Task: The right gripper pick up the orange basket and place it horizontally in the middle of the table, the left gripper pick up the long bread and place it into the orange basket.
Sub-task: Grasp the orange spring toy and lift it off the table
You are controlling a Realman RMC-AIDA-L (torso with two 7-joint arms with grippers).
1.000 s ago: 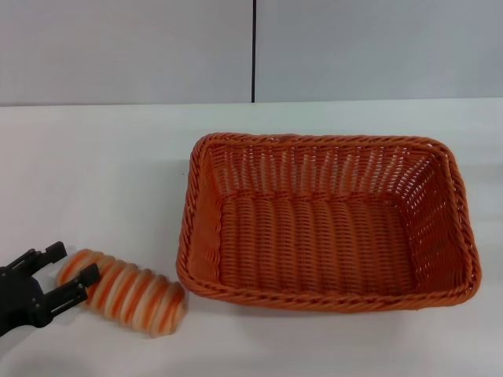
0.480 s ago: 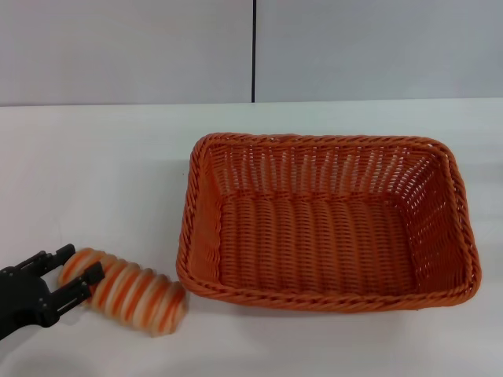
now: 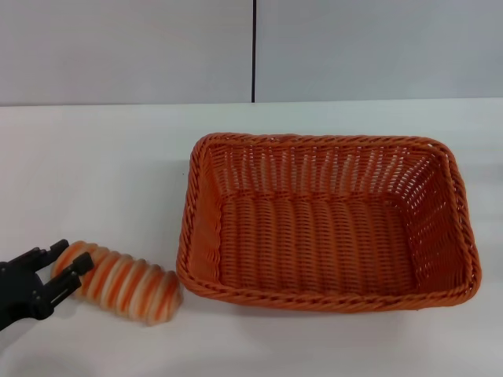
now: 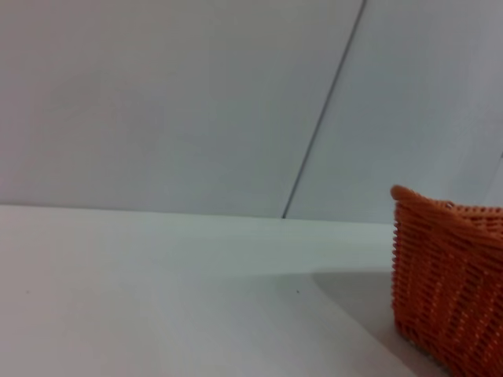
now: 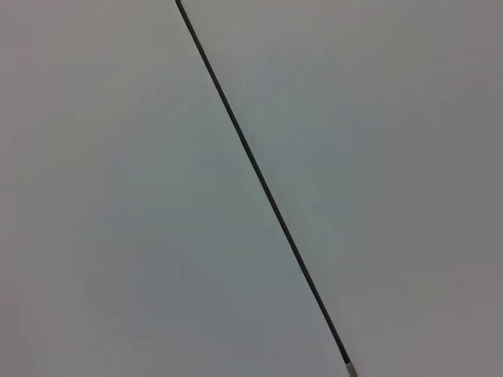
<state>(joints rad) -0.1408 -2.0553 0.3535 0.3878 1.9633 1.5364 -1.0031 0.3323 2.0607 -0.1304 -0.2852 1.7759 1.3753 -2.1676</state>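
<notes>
The orange basket (image 3: 326, 220) already sits broadside across the middle of the table (image 3: 94, 173), its long side running left to right, empty inside, so that half of the job looks settled. What's left is the long bread (image 3: 122, 281), which lies on the tabletop just off the basket's near left corner, close to the rim but not quite touching it as far as I can make out. Its long axis runs roughly left to right with a slight slant, the far end nosing toward the basket and the other end pointing out at the left gripper (image 3: 64, 267). That gripper has come in from the left edge, low over the table, and its two blocky fingers straddle the outer tip of the loaf, one on the far side, one on the near side, narrowed close about it; they look to be pinching that end, though I wouldn't swear the grip is firm. So the bread lies to the gripper's right, between it and the basket, and the carry from here would be up, rightward and over the braided rim. The right gripper is nowhere in sight, and its wrist camera looks only at a blank wall
</notes>
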